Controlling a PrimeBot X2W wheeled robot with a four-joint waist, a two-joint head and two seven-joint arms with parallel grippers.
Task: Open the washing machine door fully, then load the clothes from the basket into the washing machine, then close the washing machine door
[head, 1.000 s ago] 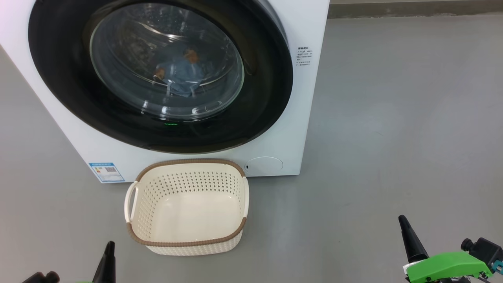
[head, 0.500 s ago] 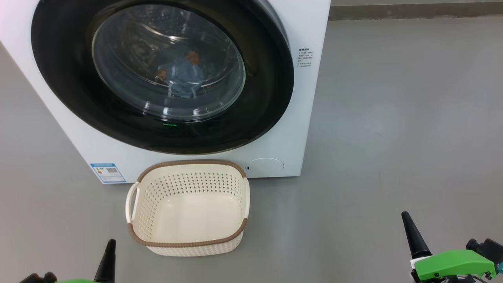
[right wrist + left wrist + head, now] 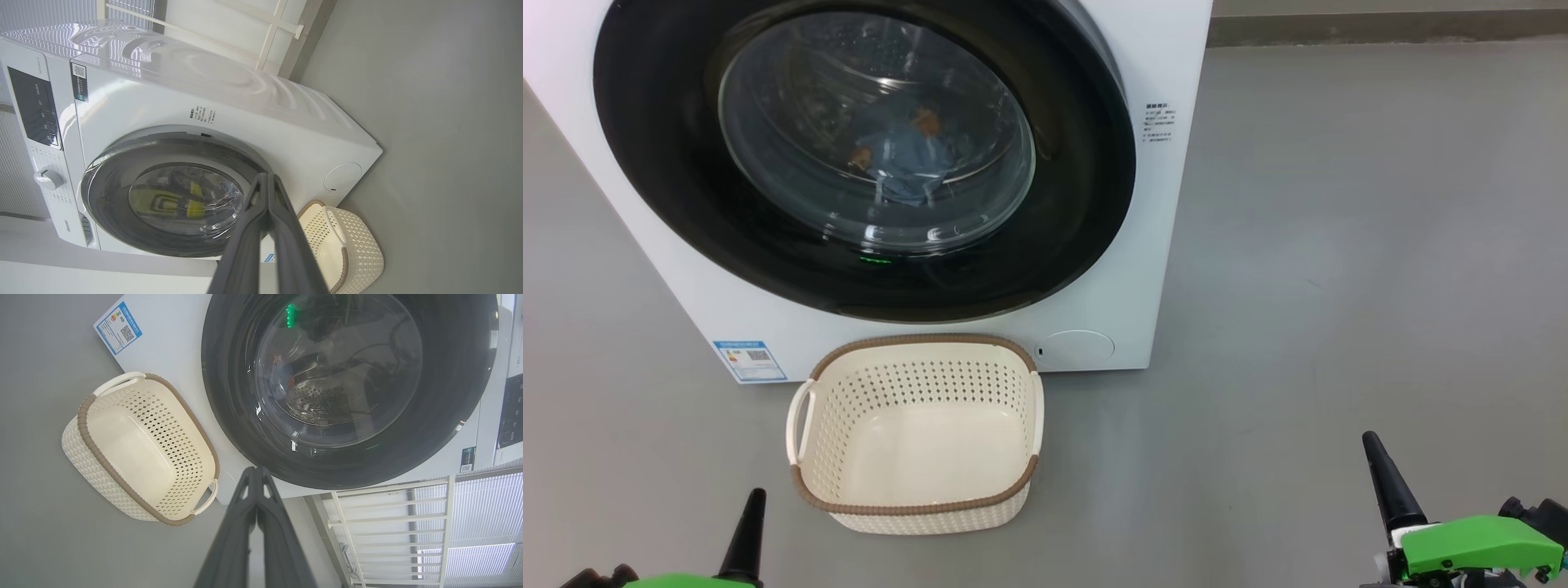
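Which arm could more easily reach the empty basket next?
Probably the left: the left gripper sits close beside the basket; the right gripper is far off across the floor.

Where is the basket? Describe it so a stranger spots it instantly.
Find the big white washing machine with its round black door. On the grey floor right before it stands the basket: cream perforated plastic, brown woven-look rim, empty.

place: laundry area | evidence: washing machine (image 3: pixel 1161 214), basket (image 3: pixel 915 338), grey floor (image 3: pixel 1347 278)
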